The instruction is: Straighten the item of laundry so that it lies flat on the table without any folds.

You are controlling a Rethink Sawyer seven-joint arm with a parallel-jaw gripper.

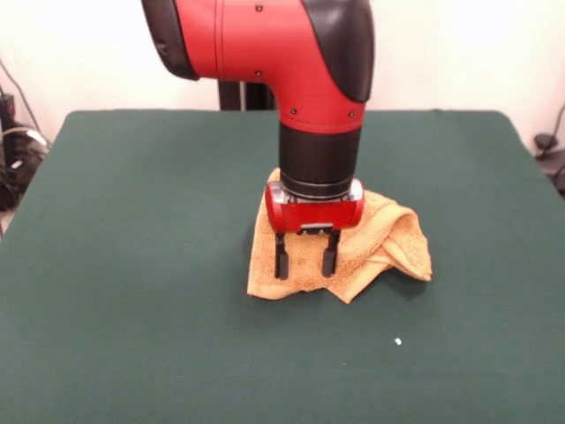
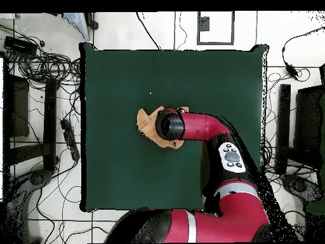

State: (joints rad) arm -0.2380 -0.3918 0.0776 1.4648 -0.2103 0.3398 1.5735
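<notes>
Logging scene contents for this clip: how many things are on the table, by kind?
Crumpled orange-yellow terry towel: 1
Tiny white speck on the cloth: 1
Total: 2, both on the dark green cloth-covered table. The red and black arm's gripper is open, its fingers down at the towel; whether they touch it is unclear.

orange-yellow towel (image 1: 388,238), dark green table (image 1: 132,265), red and black arm (image 1: 291,53), black claw (image 1: 305,261)
</notes>
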